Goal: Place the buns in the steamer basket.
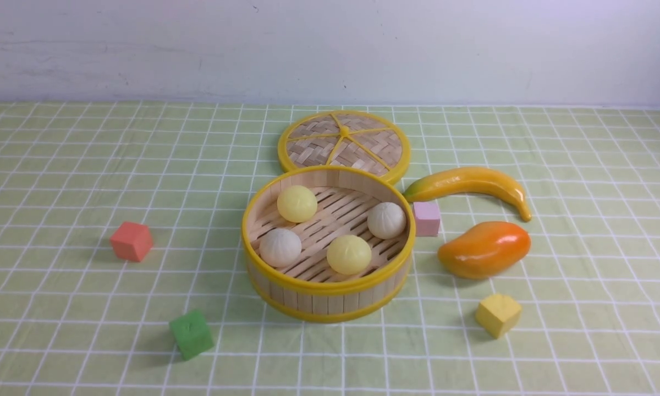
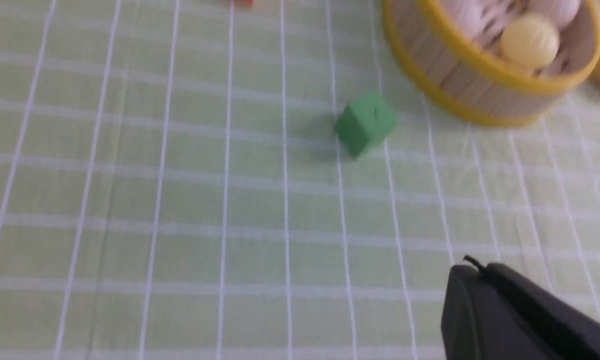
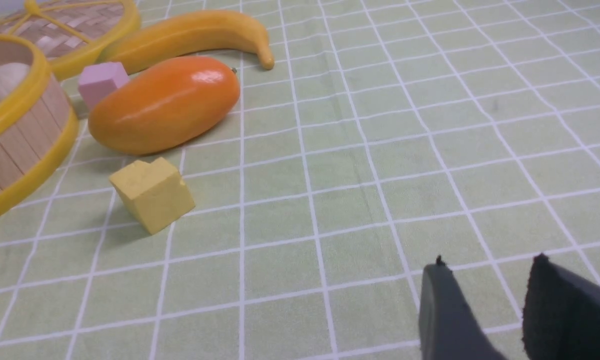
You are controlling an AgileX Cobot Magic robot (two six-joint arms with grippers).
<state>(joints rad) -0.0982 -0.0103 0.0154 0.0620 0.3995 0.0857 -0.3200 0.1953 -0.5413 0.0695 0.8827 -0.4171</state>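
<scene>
Front view, green checked tablecloth (image 1: 88,165), white wall (image 1: 330,49)

Place: you're looking at a staged tabletop test bench — not a real kitchen.
Surface: green checked tablecloth (image 1: 88,165), spread flat.
Backdrop: bare white wall (image 1: 330,49) — nothing else behind.
Props: toy mango (image 1: 484,249), banana (image 1: 467,184), coloured foam cubes like the green cube (image 1: 191,334).

Bright, even light, soft shadows; glare on mango (image 1: 484,249); left wrist view blurred.
</scene>
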